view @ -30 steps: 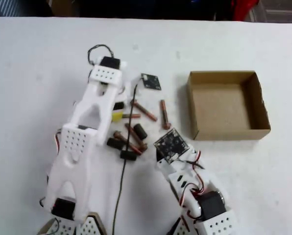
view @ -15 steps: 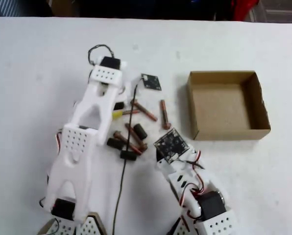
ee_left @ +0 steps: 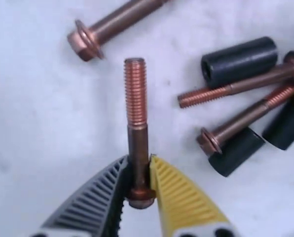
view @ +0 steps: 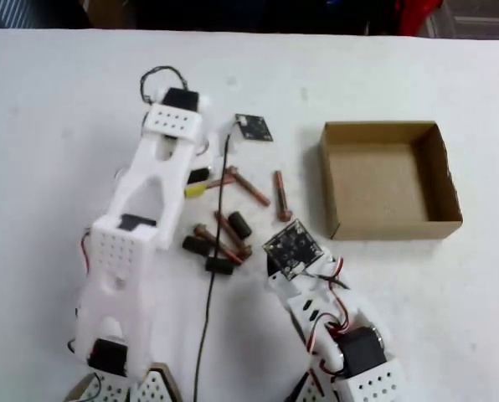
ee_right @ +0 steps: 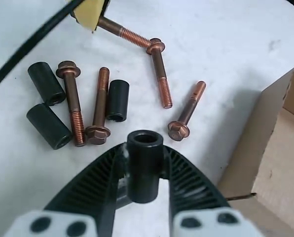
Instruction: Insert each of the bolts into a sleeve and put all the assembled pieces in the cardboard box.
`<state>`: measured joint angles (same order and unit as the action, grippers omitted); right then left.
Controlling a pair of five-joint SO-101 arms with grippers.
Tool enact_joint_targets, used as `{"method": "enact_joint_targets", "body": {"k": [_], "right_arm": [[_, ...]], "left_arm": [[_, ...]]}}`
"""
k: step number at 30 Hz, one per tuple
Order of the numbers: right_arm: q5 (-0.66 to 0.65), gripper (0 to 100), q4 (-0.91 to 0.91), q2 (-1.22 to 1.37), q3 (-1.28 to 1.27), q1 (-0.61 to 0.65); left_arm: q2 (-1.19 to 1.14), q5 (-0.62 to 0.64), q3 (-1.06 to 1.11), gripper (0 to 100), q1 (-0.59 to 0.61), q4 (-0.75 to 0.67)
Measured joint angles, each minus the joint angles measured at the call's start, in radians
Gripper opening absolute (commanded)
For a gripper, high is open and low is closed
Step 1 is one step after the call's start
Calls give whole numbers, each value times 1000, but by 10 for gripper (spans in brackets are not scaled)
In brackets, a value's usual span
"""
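Observation:
My left gripper (ee_left: 138, 165), with one grey and one yellow finger, is shut on the head end of a copper bolt (ee_left: 136, 108) whose thread points away from it. In the high view the left gripper (view: 199, 184) holds this bolt (view: 220, 181) just above the pile. My right gripper (ee_right: 145, 150) is shut on a black sleeve (ee_right: 145, 165), which stands upright with its bore showing. Loose bolts (ee_right: 160, 74) (ee_right: 188, 112) and sleeves (ee_right: 117, 100) (ee_right: 48, 126) lie on the white table beyond it. The cardboard box (view: 329, 180) stands to the right of the pile.
A black cable (view: 212, 251) runs across the pile of bolts (view: 249, 188) and sleeves (view: 238, 224). A small circuit board (view: 254, 127) lies at the far side of the pile. The right arm's wrist board (view: 293, 247) sits close to the box's near corner.
The left arm has moved only a little, with the bolt in its gripper. The right arm has kept still with the sleeve.

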<state>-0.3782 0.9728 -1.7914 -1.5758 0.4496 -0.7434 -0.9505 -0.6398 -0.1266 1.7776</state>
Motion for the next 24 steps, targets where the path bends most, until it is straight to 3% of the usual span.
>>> {"method": "enact_joint_targets", "body": {"k": [4, 13, 24], "right_arm": [[0, 16, 0, 0, 0, 0], [0, 16, 0, 0, -18, 0], [0, 16, -3, 2, -28, 0]], "left_arm": [[201, -14, 192, 21, 6, -2], [568, -204, 608, 21, 92, -2], [632, -603, 832, 23, 310, -60]]}}
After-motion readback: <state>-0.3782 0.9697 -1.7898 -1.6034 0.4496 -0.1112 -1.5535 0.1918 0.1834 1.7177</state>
